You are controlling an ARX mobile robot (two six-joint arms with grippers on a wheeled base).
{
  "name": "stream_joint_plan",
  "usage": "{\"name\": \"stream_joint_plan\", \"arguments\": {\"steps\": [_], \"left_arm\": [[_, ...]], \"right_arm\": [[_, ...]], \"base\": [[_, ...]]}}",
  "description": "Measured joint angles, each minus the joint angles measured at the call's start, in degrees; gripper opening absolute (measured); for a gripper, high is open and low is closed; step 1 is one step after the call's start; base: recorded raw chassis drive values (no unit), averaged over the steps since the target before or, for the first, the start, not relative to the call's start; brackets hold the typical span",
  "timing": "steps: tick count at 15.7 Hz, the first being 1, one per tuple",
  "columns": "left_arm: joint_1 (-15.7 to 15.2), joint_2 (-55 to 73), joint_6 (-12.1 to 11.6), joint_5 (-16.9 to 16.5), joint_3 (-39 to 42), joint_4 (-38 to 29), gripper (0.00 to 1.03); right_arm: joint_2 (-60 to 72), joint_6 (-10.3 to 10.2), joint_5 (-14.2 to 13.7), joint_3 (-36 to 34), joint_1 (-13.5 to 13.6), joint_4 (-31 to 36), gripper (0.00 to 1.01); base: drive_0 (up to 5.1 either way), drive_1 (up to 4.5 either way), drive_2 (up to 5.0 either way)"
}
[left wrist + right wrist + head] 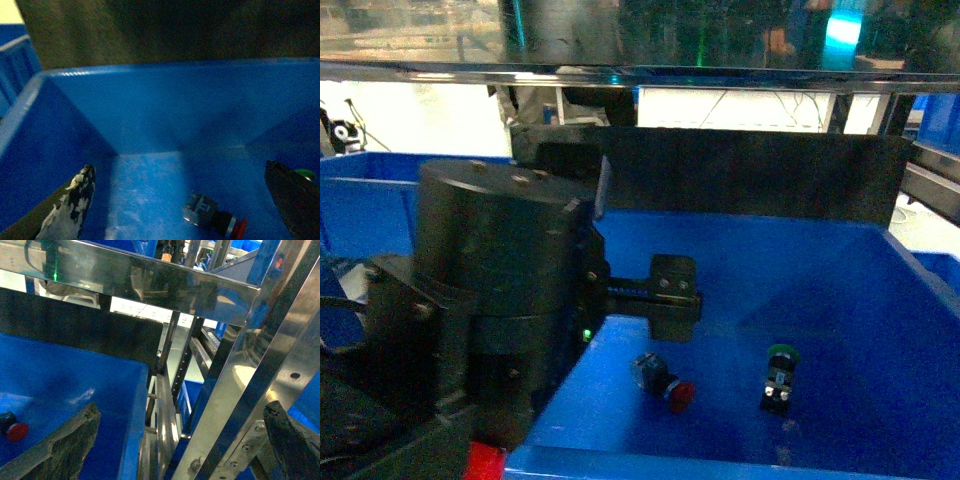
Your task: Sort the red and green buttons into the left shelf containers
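The red button (667, 383) lies on its side on the floor of a large blue container (880, 300). The green button (780, 374) stands a little to its right in the same bin. My left gripper (675, 297) hangs inside this bin, above and just in front of the red button. In the left wrist view the left gripper (180, 167) is open and holds nothing. The red button (215, 218) lies low between its fingers, and the green cap (305, 174) peeks past the right finger. My right gripper (182, 412) is open and empty beside the bin's right wall, and a red cap (17, 431) shows at the far left.
A second blue container (360, 200) stands to the left behind my left arm (490, 300). A black panel (750, 175) backs the bins under a metal shelf rail (640, 75). Steel shelf uprights (235, 390) and rails stand right in front of the right gripper.
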State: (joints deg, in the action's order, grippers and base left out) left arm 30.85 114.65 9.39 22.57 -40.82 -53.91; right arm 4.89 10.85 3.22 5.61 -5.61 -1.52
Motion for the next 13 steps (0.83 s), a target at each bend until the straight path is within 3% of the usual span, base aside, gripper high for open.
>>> {"name": "stream_joint_plan", "arguments": {"steps": [4,5,6,8,10,11,12,13], "left_arm": [[-3.0,-15.1,-9.2,0.9,13.4,-3.7,0.98],[-4.4,-19.6,-12.2,-0.1,18.4,-4.9,0.98],[-6.6,-25.1,-12.9,-2.7,22.3,-3.1,0.98],[-12.0,-43.2,-11.9,-4.1,29.3,3.9,0.98],[-13.6,-62.6,-9.5,-2.0,31.3,15.9,0.98],[-13.6,-68.1,-9.1,-1.7,31.2,16.2,0.98],[-14.3,-69.8,-9.0,-3.6,30.9,17.5,0.93],[-16.0,-71.1,-9.0,-7.0,31.7,19.4,0.82]], "right_arm": [[0.0,0.0,0.0,0.0,0.0,0.0,0.98],[0.0,0.0,0.0,0.0,0.0,0.0,0.98],[0.0,0.0,0.0,0.0,0.0,0.0,0.98],[0.0,0.0,0.0,0.0,0.0,0.0,0.98],[0.0,0.0,0.0,0.0,0.0,0.0,0.98],[0.0,0.0,0.0,0.0,0.0,0.0,0.98],[0.0,0.0,0.0,0.0,0.0,0.0,0.98],[-0.1,-0.5,-0.3,0.0,0.5,0.2,0.97]], "base": [[0.0,0.00,0.0],[0.0,0.00,0.0],[0.0,0.00,0.0],[0.0,0.00,0.0],[0.0,0.00,0.0],[0.0,0.00,0.0],[0.0,0.00,0.0],[0.0,0.00,0.0]]}}
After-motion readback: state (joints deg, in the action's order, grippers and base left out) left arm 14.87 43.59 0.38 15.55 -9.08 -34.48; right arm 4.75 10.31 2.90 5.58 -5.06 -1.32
